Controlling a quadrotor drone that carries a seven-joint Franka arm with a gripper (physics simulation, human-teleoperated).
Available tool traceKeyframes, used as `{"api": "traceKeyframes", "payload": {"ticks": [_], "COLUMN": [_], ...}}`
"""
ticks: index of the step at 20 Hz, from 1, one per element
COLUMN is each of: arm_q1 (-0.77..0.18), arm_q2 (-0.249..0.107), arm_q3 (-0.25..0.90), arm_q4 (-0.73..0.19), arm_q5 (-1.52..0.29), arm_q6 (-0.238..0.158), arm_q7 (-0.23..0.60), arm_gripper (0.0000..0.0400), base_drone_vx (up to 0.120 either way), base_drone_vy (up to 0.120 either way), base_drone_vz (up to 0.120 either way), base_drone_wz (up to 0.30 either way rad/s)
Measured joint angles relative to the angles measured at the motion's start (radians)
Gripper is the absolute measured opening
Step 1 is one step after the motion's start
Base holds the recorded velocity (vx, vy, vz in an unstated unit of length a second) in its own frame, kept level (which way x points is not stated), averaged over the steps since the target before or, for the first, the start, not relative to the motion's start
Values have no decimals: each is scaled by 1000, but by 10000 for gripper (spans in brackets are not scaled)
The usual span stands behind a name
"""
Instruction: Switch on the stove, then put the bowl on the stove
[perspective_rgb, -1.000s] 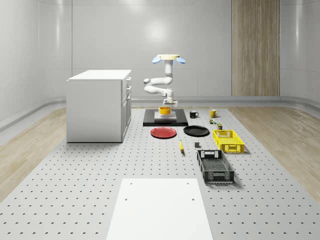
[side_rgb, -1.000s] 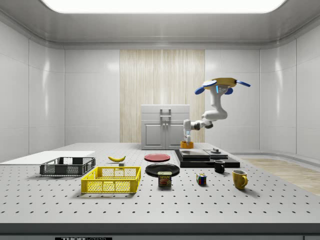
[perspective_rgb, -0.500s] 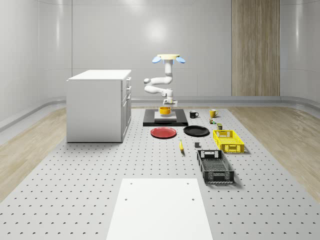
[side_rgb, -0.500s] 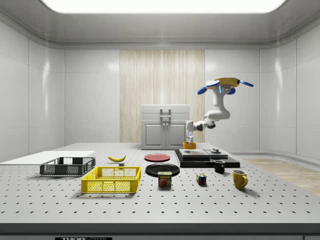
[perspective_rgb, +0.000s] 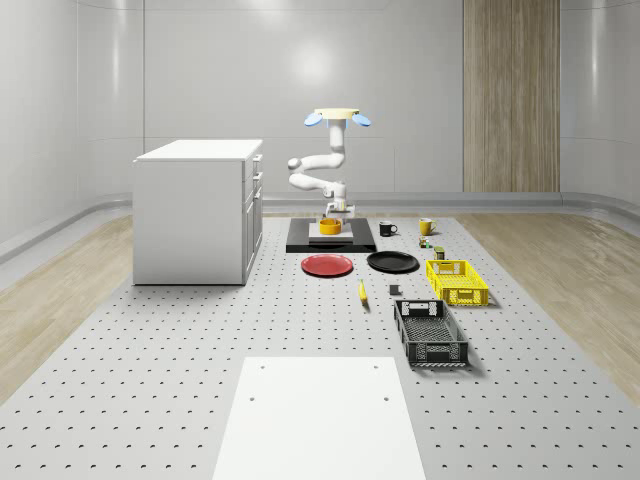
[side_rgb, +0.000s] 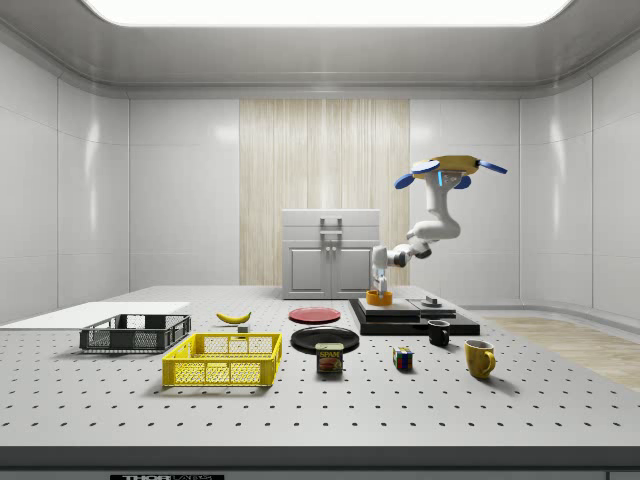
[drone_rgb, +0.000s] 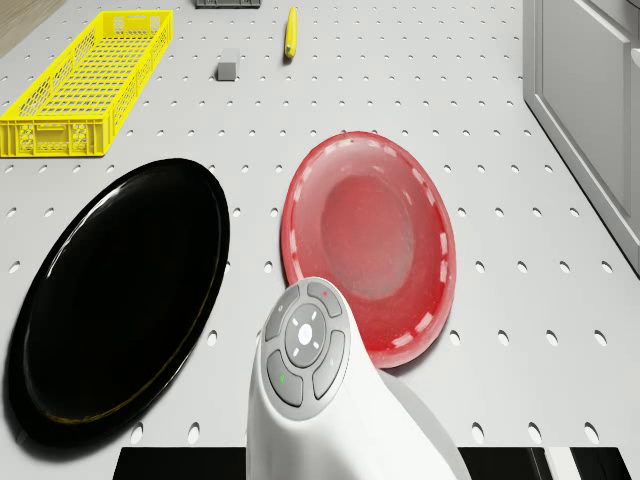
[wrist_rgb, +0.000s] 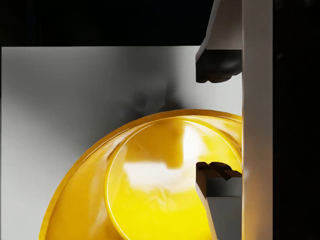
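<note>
Overhead, the drone (perspective_rgb: 338, 117) hovers in the air above the far edge of the stove (perspective_rgb: 331, 240), its white arm (perspective_rgb: 318, 172) folding down so that the gripper (perspective_rgb: 336, 209) hangs just over the yellow bowl (perspective_rgb: 330, 227). That bowl sits on the pale square plate in the middle of the stove. At the wrist, the two fingers (wrist_rgb: 218, 64) stand apart, one outside the bowl's rim (wrist_rgb: 150, 120) and one over its hollow, with a clear gap between them and the rim passing through that gap; they grip nothing that can be seen.

The stove is a black slab lying on a wide grey table (perspective_rgb: 200, 340) drilled with a regular grid of holes. Nearer the camera than the stove, side by side, lie a red plate (perspective_rgb: 327, 265) and a black plate (perspective_rgb: 393, 262). Just beside the stove on the whole-scene view's right stand a black mug (perspective_rgb: 386, 229) and a yellow mug (perspective_rgb: 425, 226). A yellow crate (perspective_rgb: 457, 282) and a black crate (perspective_rgb: 430, 333) lie further out from the stove on that side, with a banana (perspective_rgb: 363, 292) between the crates and the red plate. A white cabinet (perspective_rgb: 198, 210) stands beside the stove on the other side. A white sheet (perspective_rgb: 318, 420) covers the table's near end, well apart from the stove.

Glossy pale panels wall the room, with one wood-grain strip (perspective_rgb: 511, 95) behind the stove, and wood flooring (perspective_rgb: 60, 290) borders the table.
</note>
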Motion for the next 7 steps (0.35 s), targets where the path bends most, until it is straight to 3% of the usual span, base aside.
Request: {"api": "traceKeyframes", "payload": {"ticks": [3,7], "arm_q1": [6,16], "arm_q2": [0,-2], "arm_q3": [15,51], "arm_q4": [-10,-32], "arm_q5": [12,45], "arm_q6": [-11,-34], "arm_q7": [-1,0], "arm_gripper": [343,379], "base_drone_vx": [0,0], "base_drone_vy": [0,0], "base_drone_vz": [0,0], "base_drone_wz": [0,0]}}
